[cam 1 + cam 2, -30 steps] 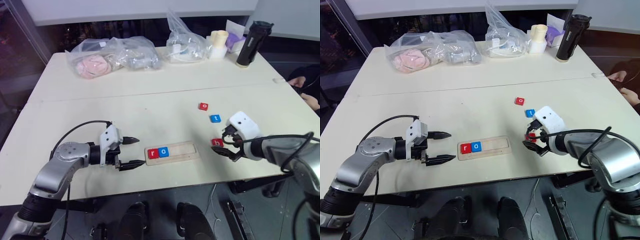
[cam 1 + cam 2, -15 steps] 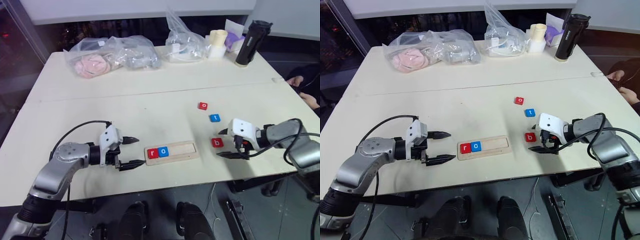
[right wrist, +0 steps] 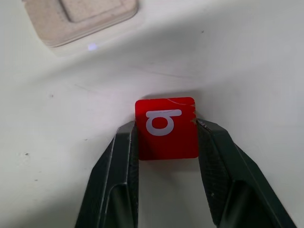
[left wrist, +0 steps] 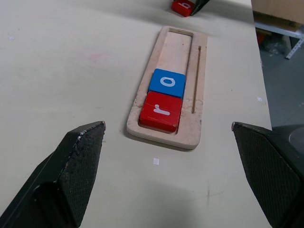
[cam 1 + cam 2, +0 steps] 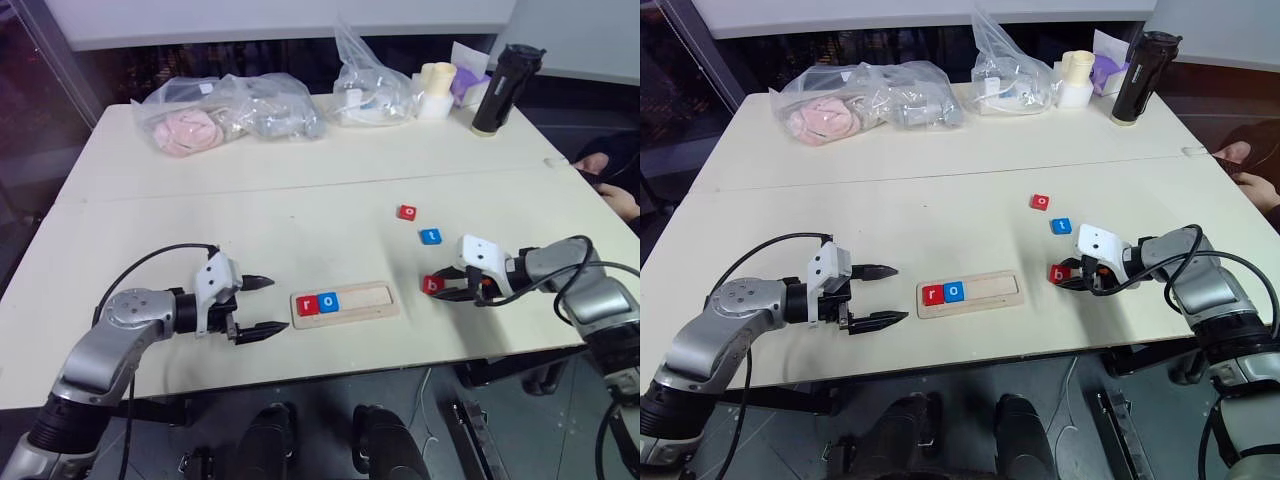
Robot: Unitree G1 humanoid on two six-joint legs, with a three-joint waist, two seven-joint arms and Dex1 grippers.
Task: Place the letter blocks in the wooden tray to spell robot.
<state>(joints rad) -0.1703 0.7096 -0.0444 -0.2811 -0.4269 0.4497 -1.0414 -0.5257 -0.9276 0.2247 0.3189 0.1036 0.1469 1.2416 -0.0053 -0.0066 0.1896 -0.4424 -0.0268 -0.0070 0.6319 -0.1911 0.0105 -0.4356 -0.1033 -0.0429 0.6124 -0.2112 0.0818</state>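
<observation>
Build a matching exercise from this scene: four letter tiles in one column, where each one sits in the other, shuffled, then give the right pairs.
Tiles:
1. red r tile
2. red b tile
3. blue t tile
4. blue o tile

Places:
A. loose on the table, beside the far red o tile
B. at the wooden tray's left end
C. between the right gripper's fingers
D. second slot in the tray

Pairs: 1-B, 2-C, 3-A, 4-D

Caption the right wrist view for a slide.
Right gripper shut on the red b block, near the wooden tray.
</observation>
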